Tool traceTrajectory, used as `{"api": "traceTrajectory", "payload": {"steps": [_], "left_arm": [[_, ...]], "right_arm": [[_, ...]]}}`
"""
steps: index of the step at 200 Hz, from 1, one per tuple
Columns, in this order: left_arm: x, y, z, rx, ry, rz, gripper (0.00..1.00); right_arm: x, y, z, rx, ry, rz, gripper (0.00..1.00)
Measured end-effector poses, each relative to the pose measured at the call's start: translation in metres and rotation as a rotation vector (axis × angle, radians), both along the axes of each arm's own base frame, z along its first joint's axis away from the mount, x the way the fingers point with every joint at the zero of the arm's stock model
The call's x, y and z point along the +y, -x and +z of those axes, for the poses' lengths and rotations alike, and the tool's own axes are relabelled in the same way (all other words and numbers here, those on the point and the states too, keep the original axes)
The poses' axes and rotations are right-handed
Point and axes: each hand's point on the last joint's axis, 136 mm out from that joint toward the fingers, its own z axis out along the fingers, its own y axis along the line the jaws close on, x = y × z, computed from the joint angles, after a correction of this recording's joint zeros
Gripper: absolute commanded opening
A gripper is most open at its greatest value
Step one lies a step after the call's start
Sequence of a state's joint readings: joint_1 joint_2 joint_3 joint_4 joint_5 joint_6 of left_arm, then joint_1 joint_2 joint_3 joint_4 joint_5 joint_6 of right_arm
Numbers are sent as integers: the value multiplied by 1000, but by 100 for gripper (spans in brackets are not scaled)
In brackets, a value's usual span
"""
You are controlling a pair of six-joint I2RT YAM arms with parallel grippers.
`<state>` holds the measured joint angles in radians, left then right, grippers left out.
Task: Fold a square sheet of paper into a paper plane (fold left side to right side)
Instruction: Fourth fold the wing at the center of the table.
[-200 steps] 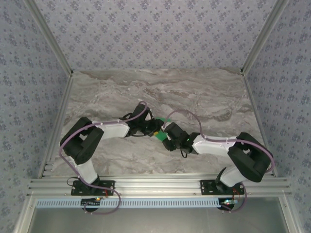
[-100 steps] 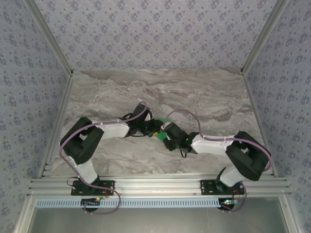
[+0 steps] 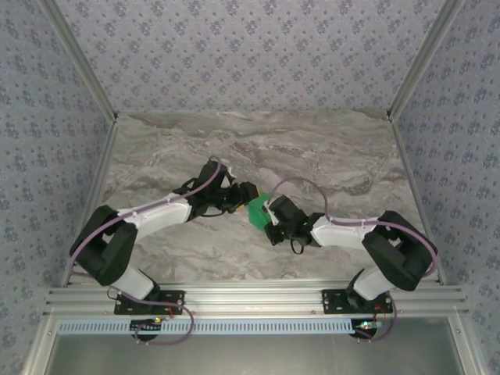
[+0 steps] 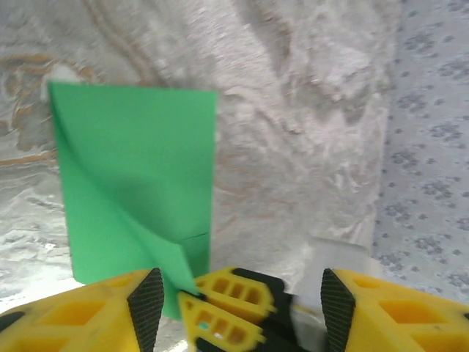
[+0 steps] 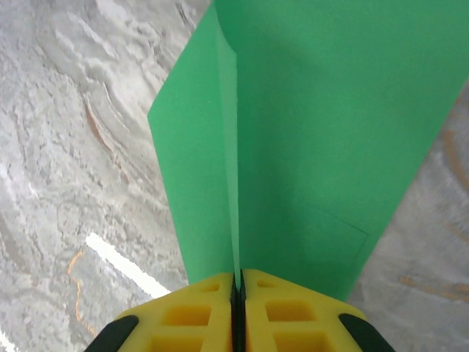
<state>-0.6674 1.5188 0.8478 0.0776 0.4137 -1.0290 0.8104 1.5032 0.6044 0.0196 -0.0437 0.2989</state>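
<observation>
**Left let go, right took the pinch**

Vs. a sec earlier, two things changed at once. Our left claw [image 3: 247, 191] had been down on the thin bright green sheet of paper [image 4: 139, 161]. It then lifted a little way up w/ its fingers spread wide and nothing gripped between them. In the same span our right claw [image 5: 238, 282] went from partly parted to pressed together. In the right wrist view its yellow pads sat flush on a raised ridge of the sheet, w/ green panels fanning out to both sides of that line.

More green showed from the top than before, since the left arm no longer covered it. The sheet lay near the middle of the grey-veined marble-look table [image 3: 336, 156], between the two claws and touching the right one. From the left wrist view it read as an upright rectangle, narrower than tall, w/ one layer curling up off the one beneath toward the pinch. Most of it rested on the table.

We read this as a handover: the hold passed to the right side and the left was freed. The left-to-right fold looked laid over but not yet pressed flat, so prob. the crease needed setting next. Main risk was the loose layer springing back.
</observation>
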Motion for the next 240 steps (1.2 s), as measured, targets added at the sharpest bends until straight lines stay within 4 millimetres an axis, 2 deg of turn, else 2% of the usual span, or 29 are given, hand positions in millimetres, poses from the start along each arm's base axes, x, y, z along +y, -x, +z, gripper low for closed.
{"api": "traceTrajectory", "payload": {"steps": [18, 55, 74, 105, 156, 183, 240], "left_arm": [[4, 4, 4, -14, 5, 1, 60], [16, 18, -27, 43, -48, 3, 53], [18, 21, -34, 59, -61, 3, 49], [15, 23, -44, 76, -75, -7, 44], [1, 31, -80, 141, -124, -47, 42], [-13, 27, -83, 145, -117, -62, 42], [-32, 18, -76, 124, -86, -80, 41]], "right_arm": [[0, 1, 1, 30, -47, -14, 12], [-3, 2, 0, 89, -151, -53, 11], [-4, 3, 1, 118, -197, -69, 11], [-4, 2, 4, 160, -264, -85, 11], [-7, 0, 8, 219, -352, -114, 11], [-10, 0, 9, 247, -384, -132, 11], [-15, -2, 5, 317, -433, -170, 11]]}}
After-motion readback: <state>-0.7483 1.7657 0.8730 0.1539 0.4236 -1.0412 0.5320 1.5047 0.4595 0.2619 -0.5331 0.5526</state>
